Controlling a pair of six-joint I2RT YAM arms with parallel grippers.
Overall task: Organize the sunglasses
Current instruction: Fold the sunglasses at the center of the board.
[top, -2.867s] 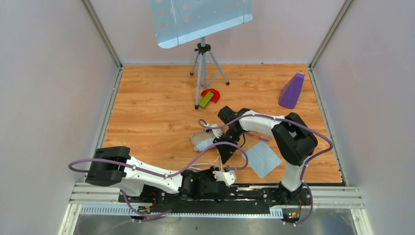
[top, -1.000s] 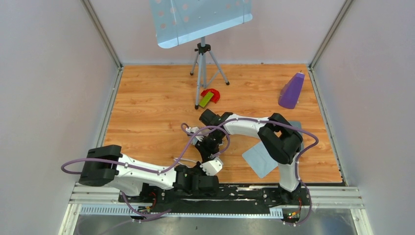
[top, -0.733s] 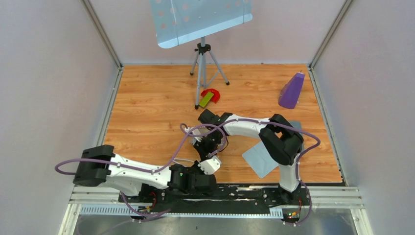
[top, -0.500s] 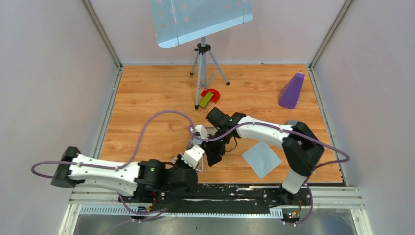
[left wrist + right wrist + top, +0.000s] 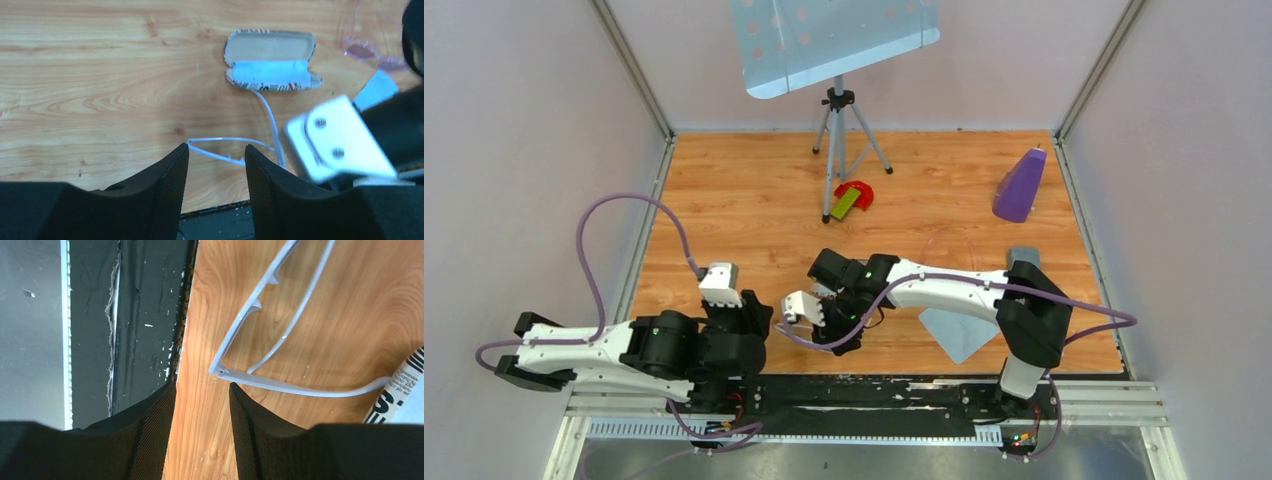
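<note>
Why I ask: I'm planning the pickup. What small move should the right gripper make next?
Probably ease the right gripper forward and down to straddle the sunglasses at their hinge corner. Its jaws stand open and empty, the frame lies flat on the wood just past the fingertips, and the open case lies beside it.

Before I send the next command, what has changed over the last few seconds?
The left arm has swung back leftward from the middle, the left gripper open and empty. The right gripper has come toward the near edge, open, facing the sunglasses, which lie free on the table. The purple wedge and music stand stayed put.
</note>
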